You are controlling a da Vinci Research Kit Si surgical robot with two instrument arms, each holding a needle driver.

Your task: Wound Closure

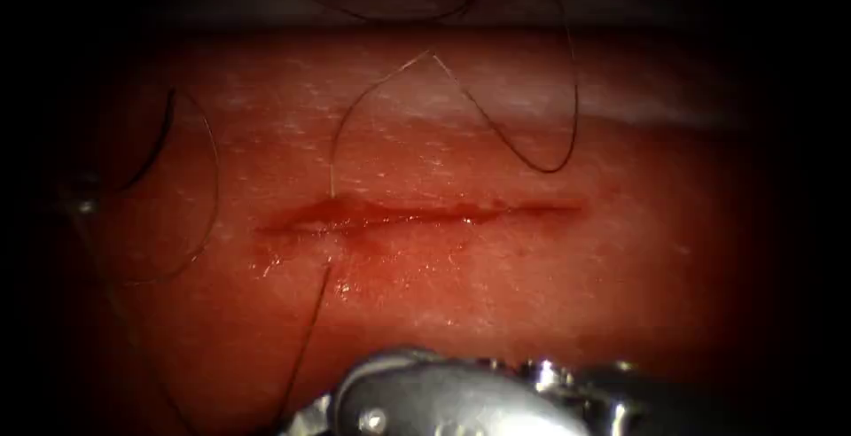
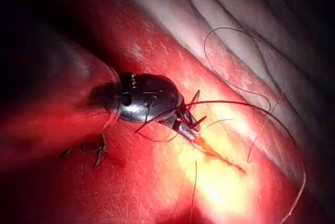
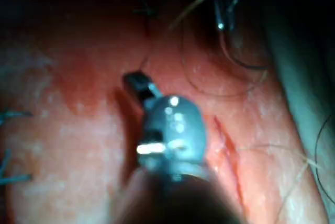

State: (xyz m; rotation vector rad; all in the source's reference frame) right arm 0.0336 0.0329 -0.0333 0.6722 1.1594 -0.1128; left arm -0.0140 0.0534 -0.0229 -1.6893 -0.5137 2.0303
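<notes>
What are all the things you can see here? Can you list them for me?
tissue: one, red and pale, under everything.
cut: one, dark red line running left to right across the middle.
red fluid: wet patch along the cut's left part.
thread: dark loops above the cut and at the left; one strand crosses the cut near its left end.
left tool: one, silver, tip by the cut's end with thread around it.
right tool: one, silver, beside the cut.

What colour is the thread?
Dark, nearly black, thread looping over the tissue; endoscope view shows it best.
</notes>
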